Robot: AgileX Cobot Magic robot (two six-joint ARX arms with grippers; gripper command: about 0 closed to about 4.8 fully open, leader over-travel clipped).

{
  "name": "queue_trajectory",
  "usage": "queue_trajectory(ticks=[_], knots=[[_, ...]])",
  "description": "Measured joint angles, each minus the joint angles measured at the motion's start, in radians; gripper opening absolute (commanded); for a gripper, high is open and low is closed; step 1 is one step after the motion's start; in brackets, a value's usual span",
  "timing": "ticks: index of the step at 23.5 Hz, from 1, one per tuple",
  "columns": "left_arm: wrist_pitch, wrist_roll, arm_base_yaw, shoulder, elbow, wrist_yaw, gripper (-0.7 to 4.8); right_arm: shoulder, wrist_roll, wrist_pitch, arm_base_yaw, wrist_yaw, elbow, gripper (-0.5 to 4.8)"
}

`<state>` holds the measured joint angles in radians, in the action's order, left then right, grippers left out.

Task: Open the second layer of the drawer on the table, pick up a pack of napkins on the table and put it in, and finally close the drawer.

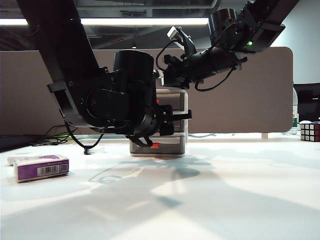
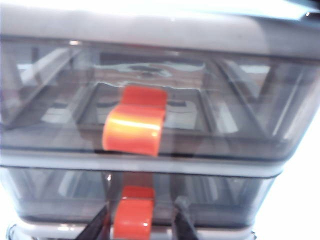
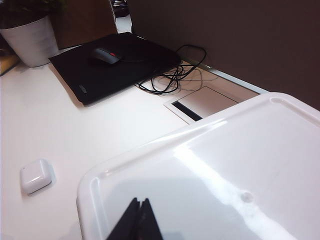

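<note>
At centre table, left gripper (image 2: 142, 222) parted astride middle red tab (image 2: 133, 219) of grey three-tier drawer unit (image 1: 165, 120); right gripper (image 3: 138, 220) pinched shut atop it. Opening step, seemingly. Next: pull. Purple napkin pack (image 1: 41, 167) far left.

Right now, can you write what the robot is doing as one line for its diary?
left gripper: open around a red tab, front of drawer | right gripper: shut, pressing drawer top | pack of napkins: on table, untouched
</note>
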<state>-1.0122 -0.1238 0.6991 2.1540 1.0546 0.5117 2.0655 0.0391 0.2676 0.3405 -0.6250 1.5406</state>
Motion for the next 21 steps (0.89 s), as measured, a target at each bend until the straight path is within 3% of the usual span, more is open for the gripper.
queue_trajectory(ticks=[21], knots=[[-0.018,0.000,-0.025,0.011,0.000,-0.019,1.42,-0.002,0.030,-0.016,0.000,0.003,0.001,-0.05]])
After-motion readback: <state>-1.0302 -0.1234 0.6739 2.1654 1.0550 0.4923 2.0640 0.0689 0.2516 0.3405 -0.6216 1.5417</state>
